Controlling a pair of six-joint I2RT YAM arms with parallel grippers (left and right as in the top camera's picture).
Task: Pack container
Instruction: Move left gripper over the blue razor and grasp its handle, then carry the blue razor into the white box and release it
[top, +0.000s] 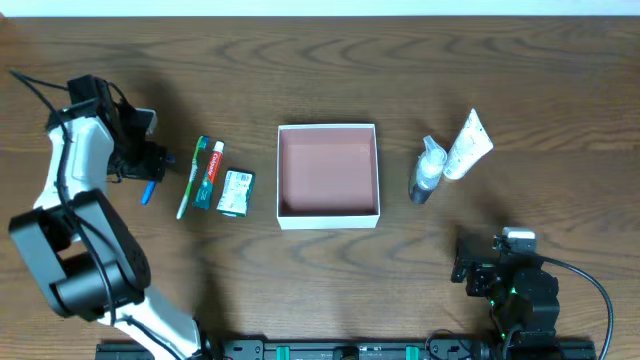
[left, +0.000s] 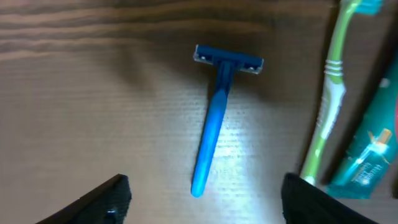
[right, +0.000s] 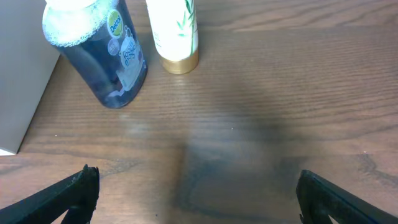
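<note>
The container (top: 329, 218), a square white-walled box with a pinkish inside, sits mid-table and holds nothing. A blue razor (top: 148, 190) lies left of it, and my open left gripper (top: 152, 160) hovers over it. In the left wrist view the razor (left: 214, 118) lies flat, its handle end between the spread fingers (left: 206, 188), untouched. My right gripper (top: 470, 262) is open and empty near the front right, with bare wood between its fingers (right: 196, 186).
A green toothbrush (top: 189, 178) (left: 326, 93), a toothpaste tube (top: 210, 175) (left: 367, 155) and a small green-white packet (top: 236, 193) lie between razor and container. A blue bottle (top: 425, 172) (right: 102, 50) and a white tube (top: 466, 145) (right: 175, 31) lie right of the container.
</note>
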